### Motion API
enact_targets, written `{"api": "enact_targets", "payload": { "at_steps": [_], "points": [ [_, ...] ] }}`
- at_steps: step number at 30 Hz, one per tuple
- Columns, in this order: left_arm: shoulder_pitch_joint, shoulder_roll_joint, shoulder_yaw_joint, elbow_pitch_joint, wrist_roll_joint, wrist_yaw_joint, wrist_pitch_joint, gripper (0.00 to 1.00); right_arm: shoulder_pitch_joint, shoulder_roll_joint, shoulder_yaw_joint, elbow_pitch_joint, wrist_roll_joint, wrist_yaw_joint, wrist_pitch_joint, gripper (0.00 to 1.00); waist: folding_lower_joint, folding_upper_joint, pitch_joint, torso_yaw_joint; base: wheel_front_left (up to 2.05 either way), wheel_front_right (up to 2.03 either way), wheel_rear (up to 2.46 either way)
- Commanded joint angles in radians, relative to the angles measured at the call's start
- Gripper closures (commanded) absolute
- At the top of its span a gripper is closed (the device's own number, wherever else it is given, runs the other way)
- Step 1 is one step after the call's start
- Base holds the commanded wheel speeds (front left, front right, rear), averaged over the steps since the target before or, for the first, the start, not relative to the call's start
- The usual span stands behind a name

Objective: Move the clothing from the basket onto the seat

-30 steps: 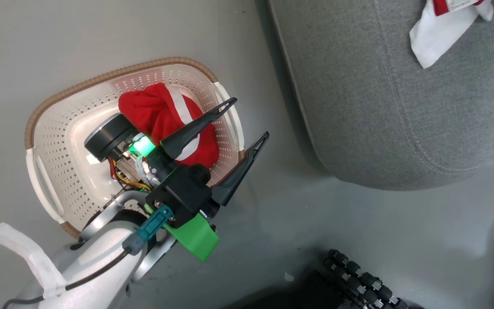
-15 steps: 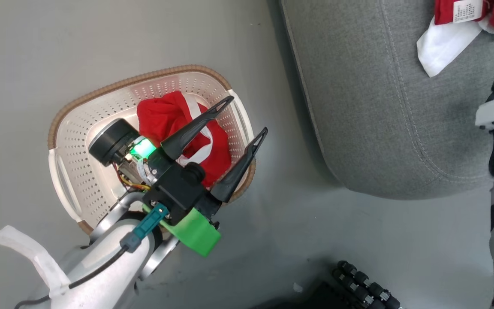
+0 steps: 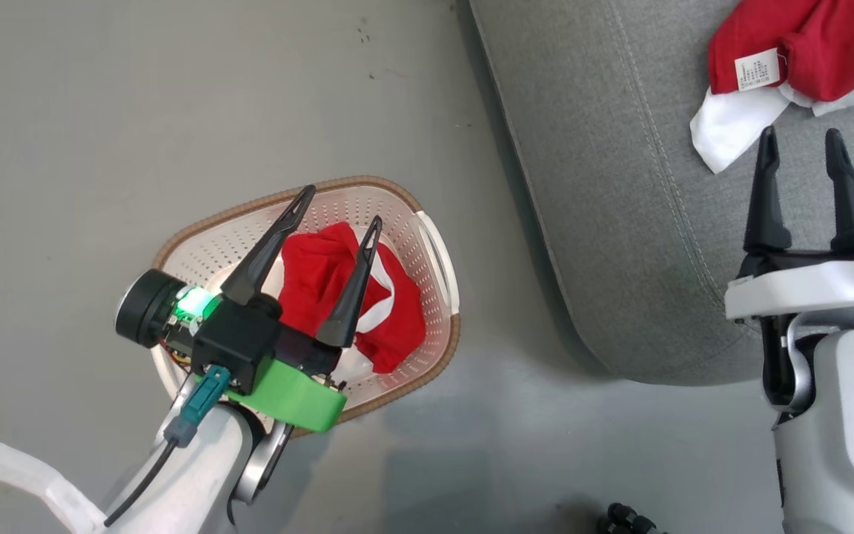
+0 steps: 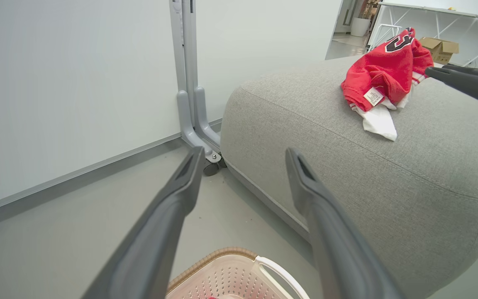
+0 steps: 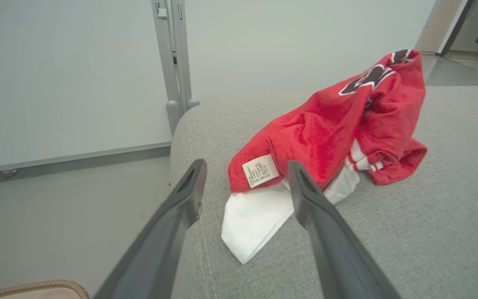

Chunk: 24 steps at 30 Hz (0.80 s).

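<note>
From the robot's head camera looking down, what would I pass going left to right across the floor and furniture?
basket with a red garment in it → floor → grey seat → second red garment lying on the seat.

A smooth, pale grey floor [image 3: 175, 89] runs under everything, marked by a few dark specks [image 3: 365, 34] near the top of the head view. Behind it stands a plain white wall panel [image 4: 56, 83] with a grey rail [image 4: 77, 176] along its bottom edge. A grey metal upright post [image 4: 187, 62] divides the panel and ends in curved feet with a small caster [image 4: 210, 168], just beside the corner of the large light grey fabric upholstered seat [image 4: 347, 166]. Far off are white frames [image 4: 450, 20] and a brown cardboard box [image 4: 441, 49]. The light is soft and even.
</note>
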Motion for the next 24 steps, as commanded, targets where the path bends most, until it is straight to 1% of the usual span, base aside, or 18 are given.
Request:
{"api": "enact_targets", "payload": {
  "at_steps": [1, 5, 9, 12, 16, 21, 24],
  "points": [
    [0.020, -0.003, 0.013, 0.010, -0.006, 0.015, -0.012, 0.00, 0.029, 0.006, 0.014, -0.020, -0.007, -0.001, -0.003, 0.00, 0.0000, 0.0000, -0.069, 0.058, 0.00, 0.00, 0.00],
    [0.048, -0.022, 0.061, 0.034, -0.033, 0.044, -0.037, 0.00, 0.084, 0.009, 0.064, -0.084, -0.008, -0.001, 0.005, 0.00, 0.0000, 0.0000, -0.112, 0.098, 0.00, 0.00, 0.00],
    [0.071, -0.041, 0.137, 0.043, -0.056, 0.068, -0.046, 0.00, 0.132, 0.011, 0.108, -0.141, -0.013, -0.001, 0.027, 0.00, 0.0000, 0.0000, -0.147, 0.140, 0.00, 0.00, 0.00],
    [0.101, -0.060, 0.211, 0.028, -0.054, 0.078, -0.046, 0.00, 0.158, 0.012, 0.135, -0.180, -0.013, -0.001, 0.045, 0.00, 0.0000, 0.0000, -0.169, 0.167, 0.00, 0.00, 0.00],
    [0.149, -0.087, 0.304, 0.023, -0.049, 0.068, -0.046, 0.00, 0.189, 0.012, 0.154, -0.219, -0.010, -0.001, 0.069, 0.00, 0.0000, 0.0000, -0.200, 0.198, 0.00, 0.00, 0.00],
    [0.225, -0.125, 0.396, 0.044, -0.025, 0.035, -0.045, 0.00, 0.239, 0.012, 0.166, -0.252, -0.013, -0.001, 0.102, 0.00, 0.0000, 0.0000, -0.249, 0.228, 0.00, 0.00, 0.00],
    [0.268, -0.146, 0.433, 0.056, -0.011, 0.014, -0.045, 0.00, 0.268, 0.012, 0.170, -0.265, -0.019, -0.001, 0.118, 0.00, 0.0000, 0.0000, -0.276, 0.238, 0.00, 0.00, 0.00]
  ]
}}
